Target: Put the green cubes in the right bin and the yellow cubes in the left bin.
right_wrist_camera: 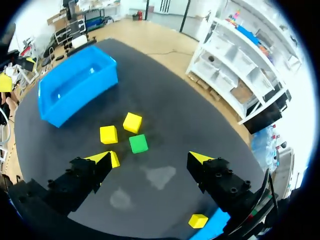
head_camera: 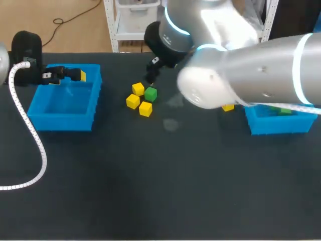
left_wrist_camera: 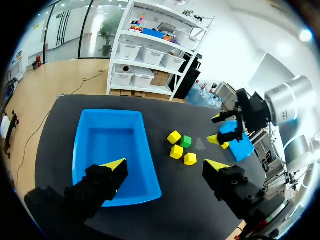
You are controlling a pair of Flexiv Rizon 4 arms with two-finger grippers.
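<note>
Three yellow cubes (head_camera: 138, 89) (head_camera: 132, 101) (head_camera: 145, 109) and one green cube (head_camera: 151, 94) sit clustered on the dark table between the bins. Another yellow cube (head_camera: 228, 107) lies beside the right blue bin (head_camera: 261, 125), which holds green cubes (head_camera: 278, 109). The left blue bin (head_camera: 65, 120) looks empty. My right gripper (head_camera: 152, 70) (right_wrist_camera: 150, 159) hangs open above the cluster, with the green cube (right_wrist_camera: 138, 144) just ahead between its fingers and nothing held. My left gripper (head_camera: 70, 75) (left_wrist_camera: 165, 165) stands open over the left bin (left_wrist_camera: 110, 150), also holding nothing.
A pale smudge (head_camera: 171, 124) marks the table mat near the middle. My right arm's big grey links (head_camera: 241, 75) hide part of the table behind the right bin. The left arm's white cable (head_camera: 30, 130) loops over the table's left side.
</note>
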